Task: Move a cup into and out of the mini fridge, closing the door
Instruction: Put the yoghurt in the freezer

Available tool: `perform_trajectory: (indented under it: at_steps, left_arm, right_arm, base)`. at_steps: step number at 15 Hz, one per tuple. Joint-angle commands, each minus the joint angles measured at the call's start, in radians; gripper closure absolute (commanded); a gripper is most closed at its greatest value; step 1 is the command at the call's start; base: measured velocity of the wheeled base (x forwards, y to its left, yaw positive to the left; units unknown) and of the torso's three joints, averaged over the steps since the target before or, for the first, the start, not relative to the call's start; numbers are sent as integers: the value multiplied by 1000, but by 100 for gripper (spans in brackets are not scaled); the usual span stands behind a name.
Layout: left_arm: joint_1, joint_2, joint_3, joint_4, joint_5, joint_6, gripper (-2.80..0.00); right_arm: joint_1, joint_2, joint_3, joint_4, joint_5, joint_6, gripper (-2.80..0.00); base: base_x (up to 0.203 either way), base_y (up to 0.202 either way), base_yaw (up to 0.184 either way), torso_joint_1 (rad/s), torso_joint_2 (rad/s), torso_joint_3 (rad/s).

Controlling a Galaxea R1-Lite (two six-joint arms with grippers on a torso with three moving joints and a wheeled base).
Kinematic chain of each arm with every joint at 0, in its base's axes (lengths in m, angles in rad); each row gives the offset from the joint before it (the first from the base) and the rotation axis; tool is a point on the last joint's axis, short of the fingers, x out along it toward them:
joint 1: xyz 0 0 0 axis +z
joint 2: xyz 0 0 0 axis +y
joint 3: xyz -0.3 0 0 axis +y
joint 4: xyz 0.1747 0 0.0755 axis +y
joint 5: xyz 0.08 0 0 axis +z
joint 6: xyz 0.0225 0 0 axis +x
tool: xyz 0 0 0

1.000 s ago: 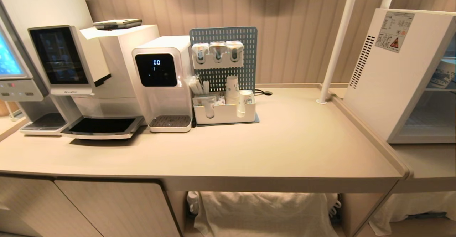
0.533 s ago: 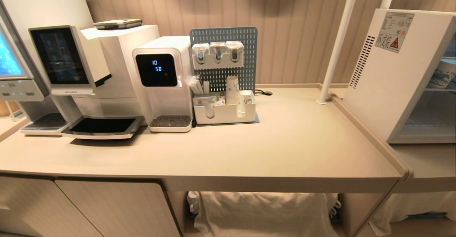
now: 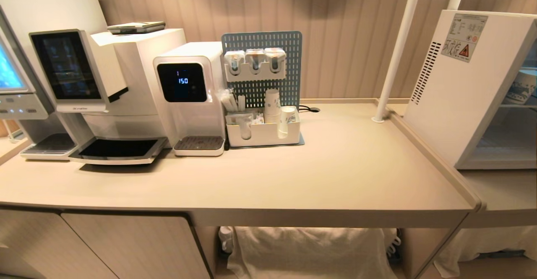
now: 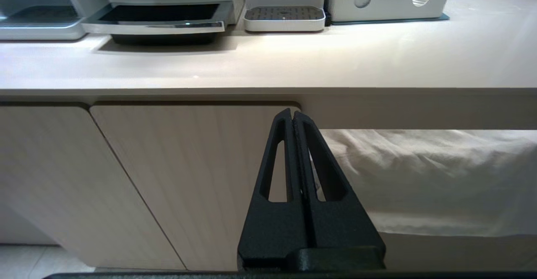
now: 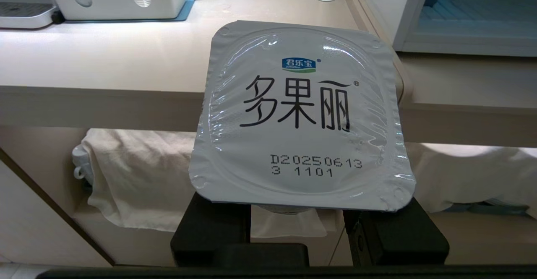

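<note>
Here the right gripper [image 5: 298, 212] grasps the cup [image 5: 300, 115] below the counter [image 3: 293, 174] edge.
Its foil lid faces the wrist camera; the left gripper [image 4: 292, 117] is clenched, empty, before a cabinet door [image 4: 188, 178]. The mini fridge [image 3: 474, 86] stands at the right, interior visible.

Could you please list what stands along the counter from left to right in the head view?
Coffee machine → water dispenser → white organiser with paper cups → white pole → mini fridge, on the lower counter at the far right.
</note>
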Motion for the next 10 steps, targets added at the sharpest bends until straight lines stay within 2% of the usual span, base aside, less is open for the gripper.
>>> perform_trajectory:
  at_steps: [1, 10]
  left_arm:
    - [0, 1, 0, 0, 0, 1, 0]
    - [0, 1, 0, 2, 0, 6, 0]
  right_arm:
    - [1, 3, 2, 0, 1, 0, 0]
    - [1, 3, -2, 8, 2, -2, 0]
  base:
    - [1, -103, 17, -1, -1, 6]
    - [0, -191, 1, 3, 2, 3]
